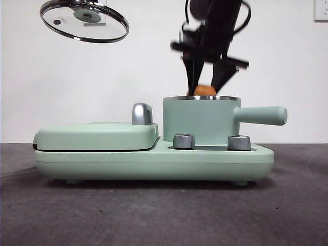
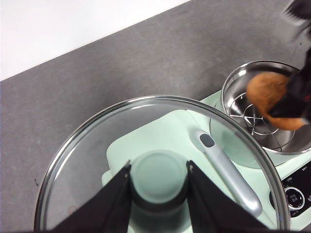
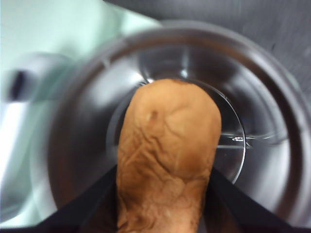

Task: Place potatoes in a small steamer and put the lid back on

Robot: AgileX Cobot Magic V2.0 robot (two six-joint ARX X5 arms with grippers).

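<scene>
The small mint-green steamer [image 1: 201, 120] stands on the base unit, its stubby handle pointing right and its steel inside open [image 2: 272, 131] [image 3: 262, 145]. My right gripper [image 1: 207, 77] is shut on the orange-brown potato [image 1: 206, 90] [image 3: 167, 155] [image 2: 269, 97] and holds it at the pot's rim, part way inside. My left gripper [image 2: 158, 194] is shut on the mint-green knob of the round glass lid [image 2: 160, 179] [image 1: 84, 20] and holds it tilted, high up at the left, away from the pot.
The flat mint-green grill cover [image 1: 97, 136] with its chrome handle [image 1: 142, 114] [image 2: 226, 167] lies left of the pot on the same base [image 1: 154, 164]. Two steel dials [image 1: 184, 141] sit at the base's front. The dark table [image 1: 154, 215] lies around it.
</scene>
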